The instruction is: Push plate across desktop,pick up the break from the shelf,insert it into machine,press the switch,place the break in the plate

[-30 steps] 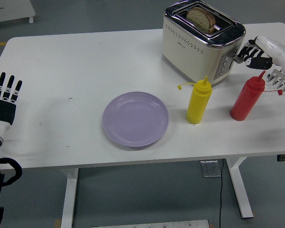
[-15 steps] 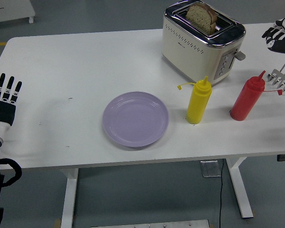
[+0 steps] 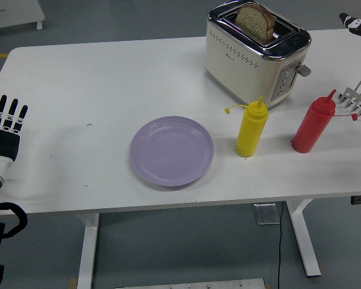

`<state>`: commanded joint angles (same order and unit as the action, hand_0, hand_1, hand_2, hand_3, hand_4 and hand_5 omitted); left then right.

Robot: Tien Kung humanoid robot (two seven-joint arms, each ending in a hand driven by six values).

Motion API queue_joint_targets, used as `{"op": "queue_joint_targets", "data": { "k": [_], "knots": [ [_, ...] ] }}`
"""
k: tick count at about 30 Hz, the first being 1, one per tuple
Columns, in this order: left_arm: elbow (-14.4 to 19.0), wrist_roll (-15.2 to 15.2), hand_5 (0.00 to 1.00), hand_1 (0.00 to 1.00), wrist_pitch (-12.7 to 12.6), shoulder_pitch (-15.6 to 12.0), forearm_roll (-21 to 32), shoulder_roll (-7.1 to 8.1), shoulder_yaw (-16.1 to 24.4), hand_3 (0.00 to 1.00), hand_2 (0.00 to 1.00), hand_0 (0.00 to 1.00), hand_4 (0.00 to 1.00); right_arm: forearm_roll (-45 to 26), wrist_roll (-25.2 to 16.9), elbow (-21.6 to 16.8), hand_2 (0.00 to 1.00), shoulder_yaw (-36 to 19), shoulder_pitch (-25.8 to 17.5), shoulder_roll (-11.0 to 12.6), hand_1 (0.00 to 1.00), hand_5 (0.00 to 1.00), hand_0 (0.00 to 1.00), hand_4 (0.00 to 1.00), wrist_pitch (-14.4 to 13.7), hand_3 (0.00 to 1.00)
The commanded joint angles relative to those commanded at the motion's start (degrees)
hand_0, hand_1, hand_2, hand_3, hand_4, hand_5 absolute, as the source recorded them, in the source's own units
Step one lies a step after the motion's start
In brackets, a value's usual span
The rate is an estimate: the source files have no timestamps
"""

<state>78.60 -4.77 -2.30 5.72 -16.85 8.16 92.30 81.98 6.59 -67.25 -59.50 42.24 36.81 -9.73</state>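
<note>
1 plate [image 3: 171, 150], 1 toaster [image 3: 257, 51], 1 bread slice [image 3: 254, 20], 2 bottles [image 3: 251, 129].

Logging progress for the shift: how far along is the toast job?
The bread slice stands up out of the toaster, so toasting looks done. Nothing is in hand: the left robot hand rests open at the table edge. Left: moving the bread to the empty purple plate.

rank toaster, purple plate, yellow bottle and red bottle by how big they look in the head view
1. toaster, largest, though the plate is close.
2. purple plate
3. and 4. yellow bottle and red bottle: they look about alike, so no ranking between them.
</note>
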Motion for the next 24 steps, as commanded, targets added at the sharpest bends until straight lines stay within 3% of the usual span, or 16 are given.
{"op": "queue_joint_targets", "data": {
  "k": [4,5,13,24],
  "knots": [
    [0.01,0.0,0.998,0.871,-0.01,0.03,0.0,0.04,0.06,0.821,0.931,0.829,0.619,-1.53,0.42,-0.81,0.92,1.55,2.08,-1.09,0.802,0.406,0.819,0.773,-0.23,0.998],
    [0.01,0.0,0.998,0.871,-0.02,0.04,0.0,0.05,0.07,0.821,0.931,0.827,0.62,-1.75,0.62,-0.89,0.901,2.06,2.77,-1.43,0.809,0.392,0.83,0.785,-0.16,0.931],
    [0.03,-0.03,0.998,0.87,-0.02,0.21,0.04,0.11,0.27,0.82,0.93,0.826,0.62,-2.1,2.71,0.26,0.891,5.87,8.65,-4.79,0.811,0.39,0.831,0.79,0.78,0.924],
    [0.2,-0.06,0.998,0.87,0.01,0.22,0.04,0.4,0.81,0.821,0.93,0.822,0.62,-1.64,6.98,7.77,0.881,12.27,16.27,-11.34,0.812,0.396,0.832,0.788,3.88,0.907]
  ]
}}
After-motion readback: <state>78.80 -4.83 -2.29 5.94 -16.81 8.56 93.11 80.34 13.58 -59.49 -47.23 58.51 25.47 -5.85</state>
